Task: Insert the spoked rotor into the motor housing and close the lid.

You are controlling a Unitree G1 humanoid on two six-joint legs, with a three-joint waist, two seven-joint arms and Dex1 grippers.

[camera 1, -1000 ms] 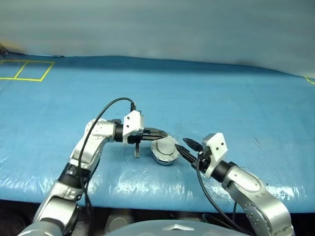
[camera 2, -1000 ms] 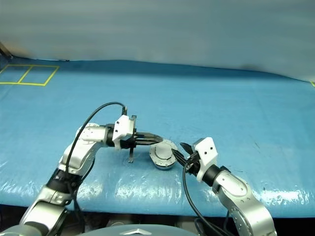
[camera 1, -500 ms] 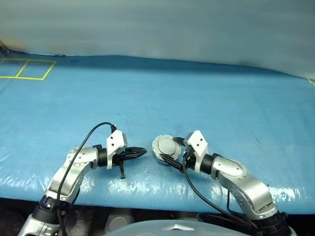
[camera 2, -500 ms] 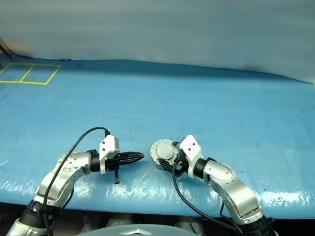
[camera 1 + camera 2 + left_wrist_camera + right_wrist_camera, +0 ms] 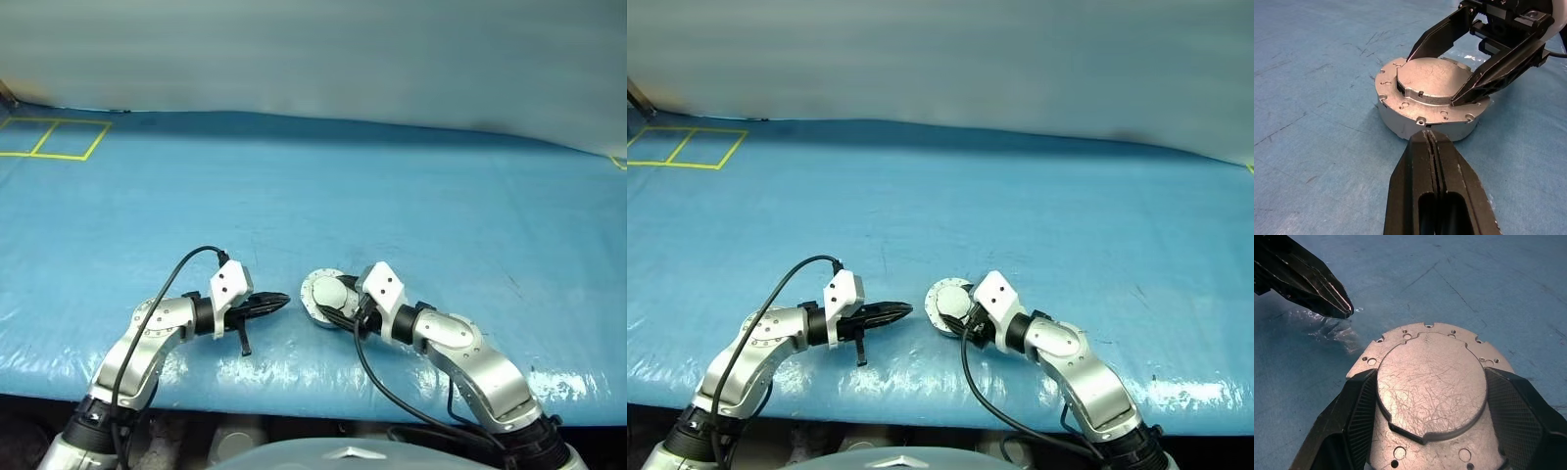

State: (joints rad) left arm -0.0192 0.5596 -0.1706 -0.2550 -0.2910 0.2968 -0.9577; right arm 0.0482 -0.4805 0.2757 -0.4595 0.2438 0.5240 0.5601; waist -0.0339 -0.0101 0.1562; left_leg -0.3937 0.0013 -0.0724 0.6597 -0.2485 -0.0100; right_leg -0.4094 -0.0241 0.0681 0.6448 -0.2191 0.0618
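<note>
My left jaws (image 5: 1431, 142) were pressed together, empty, tips pointing at the motor housing (image 5: 1400, 117) just beyond them without touching it. The housing sat on the blue tabletop (image 5: 411, 196) with the lid (image 5: 1431, 387), plain silver face up, seated on it. My right jaws (image 5: 1430, 426) were spread around the lid's raised centre, one finger at each side against its edge.
</note>
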